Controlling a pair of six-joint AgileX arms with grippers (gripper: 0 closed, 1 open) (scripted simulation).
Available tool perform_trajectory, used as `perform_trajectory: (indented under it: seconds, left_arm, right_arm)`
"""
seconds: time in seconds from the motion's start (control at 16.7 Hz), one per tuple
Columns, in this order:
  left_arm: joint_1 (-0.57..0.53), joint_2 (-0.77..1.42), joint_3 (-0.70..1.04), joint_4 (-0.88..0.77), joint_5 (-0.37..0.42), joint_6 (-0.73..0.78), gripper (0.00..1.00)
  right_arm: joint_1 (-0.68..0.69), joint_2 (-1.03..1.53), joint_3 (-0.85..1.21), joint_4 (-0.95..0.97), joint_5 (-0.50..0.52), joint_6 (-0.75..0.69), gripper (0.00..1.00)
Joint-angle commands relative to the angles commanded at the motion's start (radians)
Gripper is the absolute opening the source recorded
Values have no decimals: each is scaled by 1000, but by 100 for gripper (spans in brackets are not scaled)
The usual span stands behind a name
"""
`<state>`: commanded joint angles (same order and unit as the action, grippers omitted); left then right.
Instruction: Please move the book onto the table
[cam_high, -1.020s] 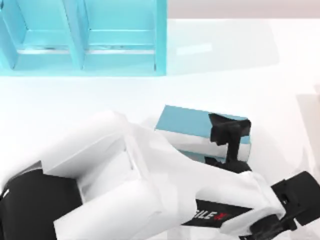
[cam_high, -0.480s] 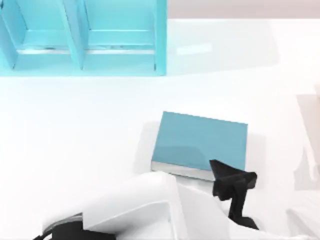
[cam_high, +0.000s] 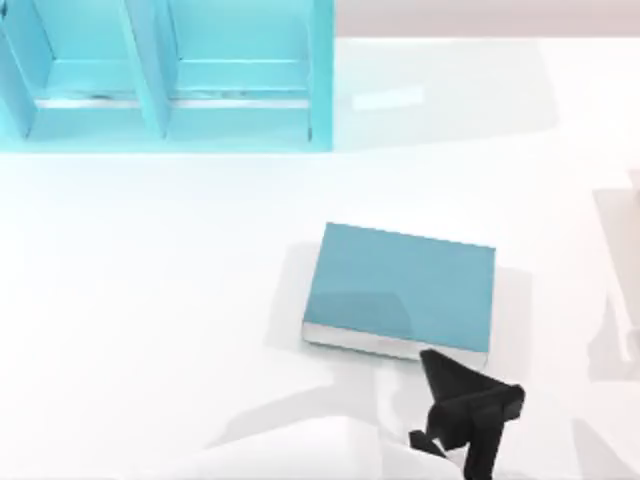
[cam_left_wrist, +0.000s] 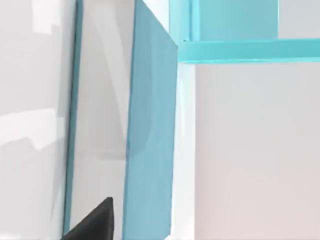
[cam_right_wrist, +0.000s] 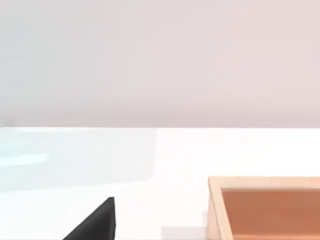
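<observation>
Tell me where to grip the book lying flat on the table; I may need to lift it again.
I'd pinch the book across its thickness at the near long edge, where the white page edges face the left gripper, coming in low from that side. It lies flat on the table, so the broad cover looks too wide to span from above. That edge is unobstructed.

L arm (cam_high: 300, 455) in top view: smooth glossy white shell, rounded, w/ soft grey shading along its edge. L gripper (cam_high: 462, 412): matte black, angular; one finger tapers to a sharp wedge tip, joined to a blocky black crossbar w/ a stubby black post beneath (no screws, cables or markings I can make out). L wrist view: one black triangular fingertip (cam_left_wrist: 95, 224), flat-faced, matte. R wrist view: same sort of black wedge fingertip (cam_right_wrist: 95, 222), plain, unmarked.
</observation>
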<state>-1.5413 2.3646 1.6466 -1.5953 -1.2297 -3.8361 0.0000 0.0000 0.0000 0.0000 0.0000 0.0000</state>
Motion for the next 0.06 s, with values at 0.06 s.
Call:
perform_trajectory:
  seconds: [0.06]
  left_arm:
    - [0, 0, 0, -2, 0, -2, 100]
  right_arm:
    - [0, 0, 0, 0, 0, 0, 100]
